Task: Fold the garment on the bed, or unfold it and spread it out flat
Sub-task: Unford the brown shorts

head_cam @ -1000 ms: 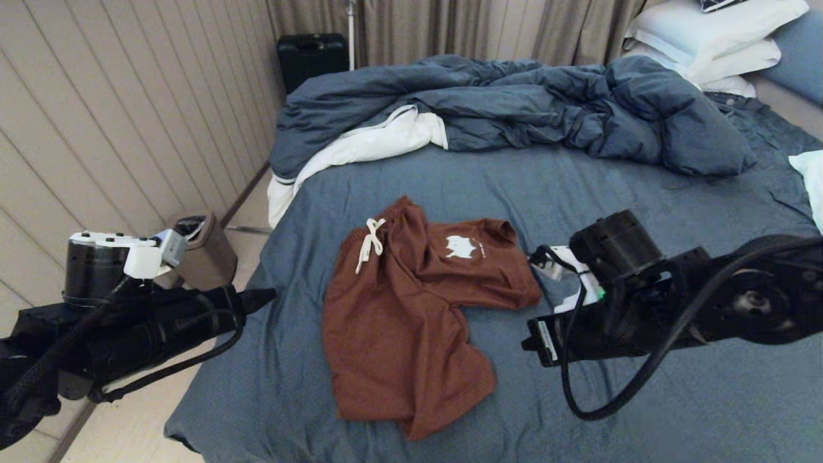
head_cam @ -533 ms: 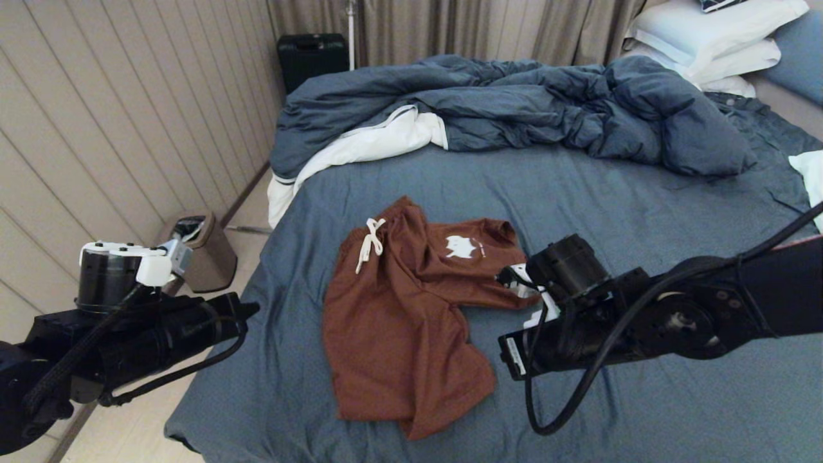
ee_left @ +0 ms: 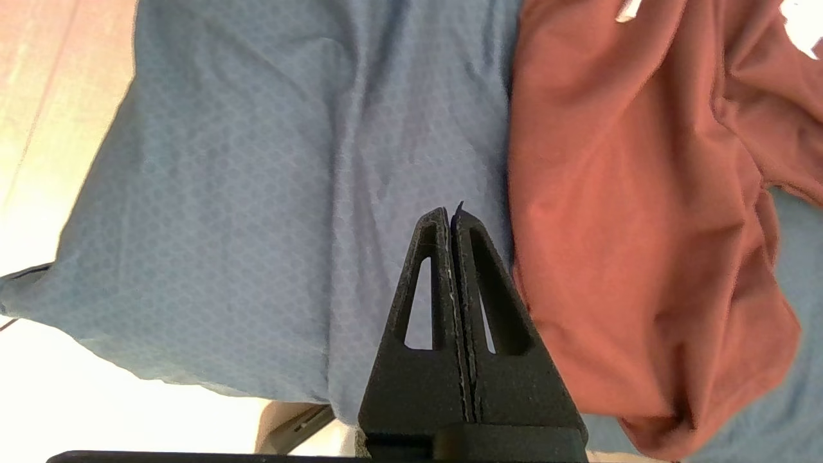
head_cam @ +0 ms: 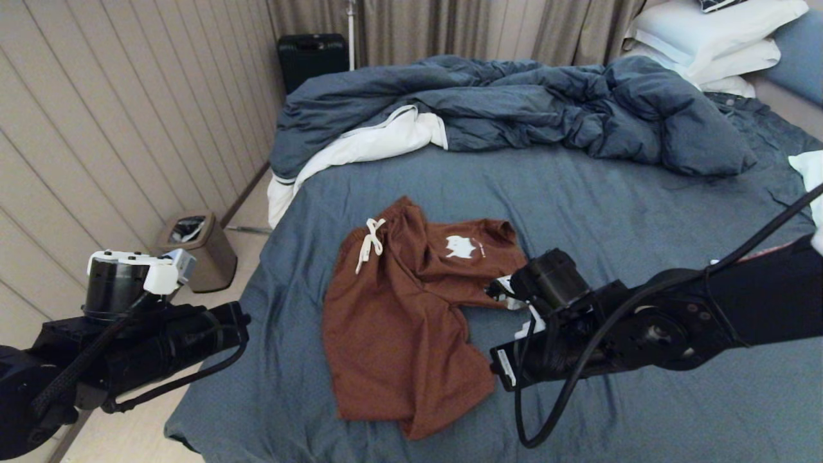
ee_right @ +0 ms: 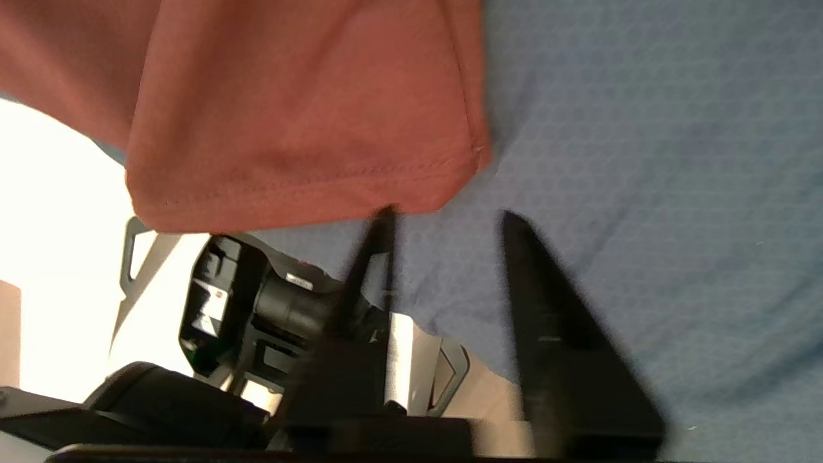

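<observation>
The rust-brown shorts [head_cam: 398, 321] lie rumpled on the bed's slate-blue sheet [head_cam: 611, 212]. Their white drawstring [head_cam: 370, 244] is at the far left and the white mark [head_cam: 461, 246] is on the leg that points right. My right arm [head_cam: 578, 321] reaches in beside that leg. In the right wrist view my right gripper [ee_right: 443, 215] is open just over the sheet, one fingertip [ee_right: 386, 218] at the edge of a stitched hem of the shorts [ee_right: 302, 128], nothing between the fingers. My left gripper [ee_left: 452, 215] is shut and empty, hanging at the bed's left edge [head_cam: 238, 318], apart from the shorts [ee_left: 643, 225].
A rumpled dark blue duvet [head_cam: 514, 103] with white lining fills the far half of the bed, and white pillows [head_cam: 714, 32] are stacked at the far right. On the floor to the left stand a small bin [head_cam: 199, 247] and a black case [head_cam: 312, 58].
My right arm has swung left and lower, bringing its gripper up to the hem of the shorts' near leg. My left arm has lowered slightly. The shorts have not moved.
</observation>
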Robot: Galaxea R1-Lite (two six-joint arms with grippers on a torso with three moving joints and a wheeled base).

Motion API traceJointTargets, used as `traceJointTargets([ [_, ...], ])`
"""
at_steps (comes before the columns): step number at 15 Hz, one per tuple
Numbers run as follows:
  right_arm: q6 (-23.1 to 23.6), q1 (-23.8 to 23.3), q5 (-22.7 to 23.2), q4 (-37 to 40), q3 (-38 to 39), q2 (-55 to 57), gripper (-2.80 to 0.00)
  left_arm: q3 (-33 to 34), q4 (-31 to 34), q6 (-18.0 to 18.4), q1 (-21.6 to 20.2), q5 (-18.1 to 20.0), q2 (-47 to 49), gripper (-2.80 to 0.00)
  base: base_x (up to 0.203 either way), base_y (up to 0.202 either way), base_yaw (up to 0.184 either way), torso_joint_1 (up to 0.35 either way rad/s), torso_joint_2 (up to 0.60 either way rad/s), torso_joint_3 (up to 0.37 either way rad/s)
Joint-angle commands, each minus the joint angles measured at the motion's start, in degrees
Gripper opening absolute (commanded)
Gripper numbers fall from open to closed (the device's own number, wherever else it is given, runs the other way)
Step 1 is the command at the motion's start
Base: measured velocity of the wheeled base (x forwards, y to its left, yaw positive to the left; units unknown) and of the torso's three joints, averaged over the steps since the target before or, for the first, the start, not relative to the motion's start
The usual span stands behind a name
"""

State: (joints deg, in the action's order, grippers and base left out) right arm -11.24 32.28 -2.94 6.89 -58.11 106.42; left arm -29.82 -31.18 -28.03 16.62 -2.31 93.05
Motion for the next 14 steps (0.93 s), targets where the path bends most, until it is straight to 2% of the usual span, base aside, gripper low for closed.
traceJointTargets([
  [1,0.0,0.9,-0.3,0.0,0.3,0.8,0.00,0.2,-0.2,-0.2,0.1,0.0,0.0,-2.80,0.000,0.000,0.000,0.000,0.00,0.000],
  [5,-0.1,0.9,-0.8,-1.8,-0.1,5.0,0.00,0.3,-0.2,-0.2,0.0,-0.1,0.5,-2.80,0.000,0.000,0.000,0.000,0.00,0.000],
  [7,0.0,1.5,-2.7,-4.3,0.3,7.2,0.00,0.4,-1.0,-0.2,0.1,-0.1,1.3,-2.80,0.000,0.000,0.000,0.000,0.00,0.000],
  [14,-0.1,3.4,-2.9,-4.9,-1.8,11.4,0.00,1.5,-4.4,0.0,0.2,-0.4,2.2,-2.80,0.000,0.000,0.000,0.000,0.00,0.000],
])
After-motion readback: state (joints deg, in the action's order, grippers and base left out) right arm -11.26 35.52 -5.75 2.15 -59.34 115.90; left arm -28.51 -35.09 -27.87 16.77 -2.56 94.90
